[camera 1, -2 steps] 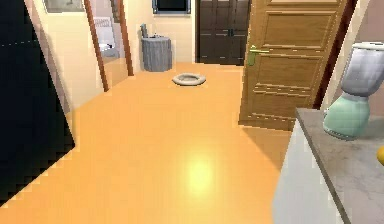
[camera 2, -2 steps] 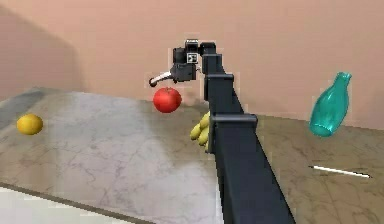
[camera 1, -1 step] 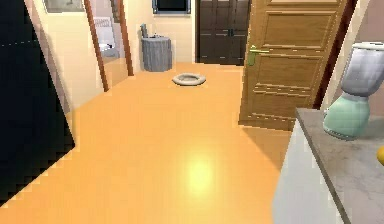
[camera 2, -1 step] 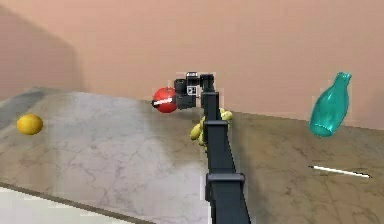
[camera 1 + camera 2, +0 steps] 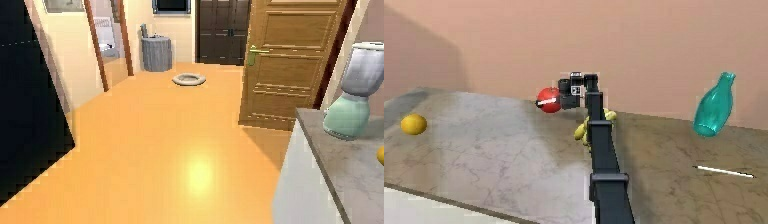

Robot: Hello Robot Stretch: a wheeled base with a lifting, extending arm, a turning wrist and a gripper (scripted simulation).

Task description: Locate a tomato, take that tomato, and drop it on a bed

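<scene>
Arm side view: a grey stone countertop runs along a pinkish wall. The dark arm rises from the bottom edge and reaches out over it. At the arm's far end the gripper points toward the picture's left, and its fingers meet a red tomato. The tomato sits right where the counter's back edge meets the wall. It cannot be told whether it hangs in the gripper or rests on the stone, so whether the gripper holds anything is unclear.

A yellow-green lump lies on the counter just beside the arm, partly hidden by it. A round yellow fruit lies well apart toward the left. A teal bottle stands tilted near the right, with a thin white strip lying in front of it.

In the forward view an orange floor leads to a dark door at the back. A grey bin stands near that door, and a pale ring lies on the floor. A wooden door stands on the right. Beside it, a blender with a pale green base stands on the corner of a counter.
</scene>
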